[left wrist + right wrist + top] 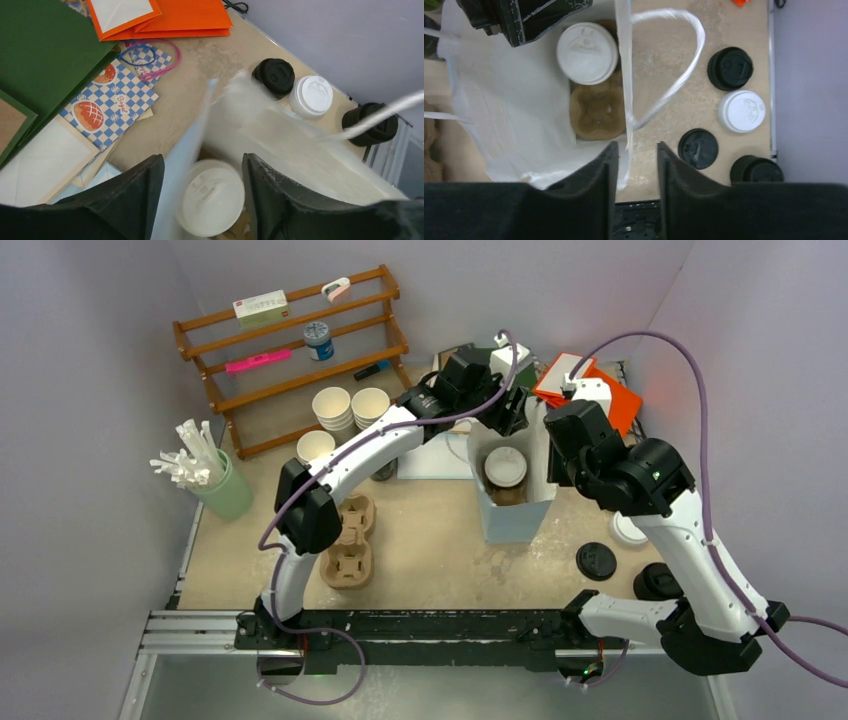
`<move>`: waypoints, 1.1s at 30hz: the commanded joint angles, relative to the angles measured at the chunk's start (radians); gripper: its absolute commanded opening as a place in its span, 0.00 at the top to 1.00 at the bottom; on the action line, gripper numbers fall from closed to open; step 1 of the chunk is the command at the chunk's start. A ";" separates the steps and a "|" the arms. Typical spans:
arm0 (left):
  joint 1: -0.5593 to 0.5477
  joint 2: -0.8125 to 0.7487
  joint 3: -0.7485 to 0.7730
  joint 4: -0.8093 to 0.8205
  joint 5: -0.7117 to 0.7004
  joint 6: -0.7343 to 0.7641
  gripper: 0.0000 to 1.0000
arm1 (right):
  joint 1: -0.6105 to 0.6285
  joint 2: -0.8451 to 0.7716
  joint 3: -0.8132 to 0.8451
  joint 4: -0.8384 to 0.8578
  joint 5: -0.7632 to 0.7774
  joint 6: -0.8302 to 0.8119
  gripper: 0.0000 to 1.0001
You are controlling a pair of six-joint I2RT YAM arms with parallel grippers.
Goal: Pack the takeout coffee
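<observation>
Takeout coffee, lid on, sits in 1 pocket of the cardboard carrier inside the white paper bag. The left gripper hangs above it, jaws apart, gripping nothing. The right gripper has its jaws apart, astride the bag's rim.

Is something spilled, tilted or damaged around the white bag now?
Nothing stands out. The takeout coffee sits upright, lid on, in the cardboard carrier inside the white bag; no spill shows.
</observation>
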 commanded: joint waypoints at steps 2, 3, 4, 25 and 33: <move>0.004 -0.058 0.065 0.028 -0.093 -0.005 0.29 | -0.017 0.022 0.070 -0.021 0.095 -0.004 0.34; 0.004 -0.069 0.064 0.037 -0.108 -0.001 0.26 | -0.018 0.026 0.073 -0.021 0.101 -0.006 0.25; 0.004 -0.082 0.064 0.040 -0.125 0.003 0.24 | -0.018 0.033 0.072 -0.019 0.108 -0.007 0.19; 0.002 -0.631 -0.331 -0.122 -0.512 -0.223 0.20 | -0.021 -0.165 -0.071 0.252 0.013 -0.073 0.04; 0.002 -0.834 -0.559 -0.138 -0.554 -0.244 0.24 | -0.021 -0.350 -0.190 0.387 -0.022 -0.143 0.01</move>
